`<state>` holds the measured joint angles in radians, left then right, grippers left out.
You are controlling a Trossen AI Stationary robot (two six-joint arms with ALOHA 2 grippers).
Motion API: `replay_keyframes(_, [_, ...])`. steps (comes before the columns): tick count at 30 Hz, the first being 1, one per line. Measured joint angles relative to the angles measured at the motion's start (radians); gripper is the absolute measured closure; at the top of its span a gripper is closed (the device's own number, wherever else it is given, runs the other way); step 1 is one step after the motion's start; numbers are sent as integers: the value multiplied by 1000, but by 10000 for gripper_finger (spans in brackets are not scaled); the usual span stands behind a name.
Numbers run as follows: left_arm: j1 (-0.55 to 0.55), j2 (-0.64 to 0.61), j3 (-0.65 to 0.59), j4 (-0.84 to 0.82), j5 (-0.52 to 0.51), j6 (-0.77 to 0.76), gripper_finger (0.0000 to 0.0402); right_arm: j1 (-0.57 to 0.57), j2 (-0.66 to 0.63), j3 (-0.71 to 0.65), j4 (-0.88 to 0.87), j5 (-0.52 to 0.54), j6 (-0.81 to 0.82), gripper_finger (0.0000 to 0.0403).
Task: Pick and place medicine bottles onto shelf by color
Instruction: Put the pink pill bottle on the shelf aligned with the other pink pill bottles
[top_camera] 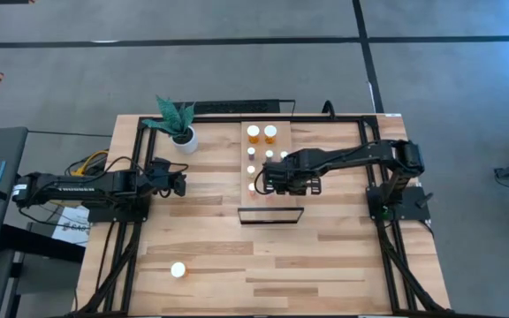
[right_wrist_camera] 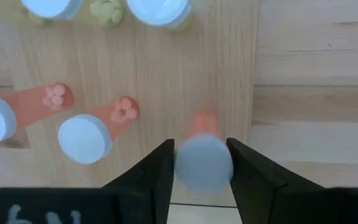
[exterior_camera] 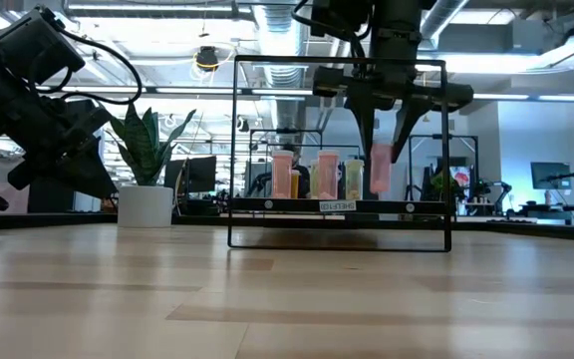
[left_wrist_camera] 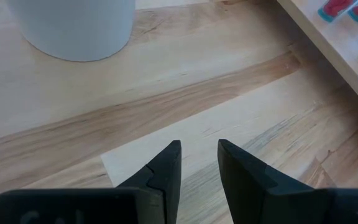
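The shelf point(top_camera: 277, 172) lies across the table's middle, its black frame point(top_camera: 270, 215) at the near end. Several medicine bottles stand on it: two larger orange ones point(top_camera: 253, 132) at the far end and smaller ones point(top_camera: 251, 152) nearer. My right gripper point(right_wrist_camera: 202, 168) points down over the shelf's near part, its fingers on either side of an orange bottle's white cap point(right_wrist_camera: 204, 163). One more bottle point(top_camera: 178, 269) stands alone on the table, near left. My left gripper point(left_wrist_camera: 199, 152) is slightly open and holds nothing; it hovers over bare table left of the shelf. My right gripper is part open, with the orange medicine bottle's white cap point(right_wrist_camera: 182, 167) between the two fingers. The fingers point(exterior_camera: 370, 150) come from above, pointing down. The bottle point(exterior_camera: 380, 172) is upright below them at the shelf's board; whether its base rests there I cannot tell.
A white pot with a green plant point(top_camera: 184, 137) stands at the far left of the table. Two orange bottles point(right_wrist_camera: 82, 134) stand close beside the one between my right gripper's fingers, and pale ones point(right_wrist_camera: 157, 9) farther along. The table's near half lies bare apart from the lone bottle.
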<state>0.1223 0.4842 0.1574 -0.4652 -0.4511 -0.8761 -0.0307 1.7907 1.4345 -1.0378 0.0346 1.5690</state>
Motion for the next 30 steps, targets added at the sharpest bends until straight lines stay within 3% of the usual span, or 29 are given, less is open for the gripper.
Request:
replay_keyframes(9, [0,0,0,4,0,0,310,-26,69,2,24,-89,-35,222])
replay_keyframes(30, [0,0,0,0,0,0,310,-46,67,3,40,-87,-59,261])
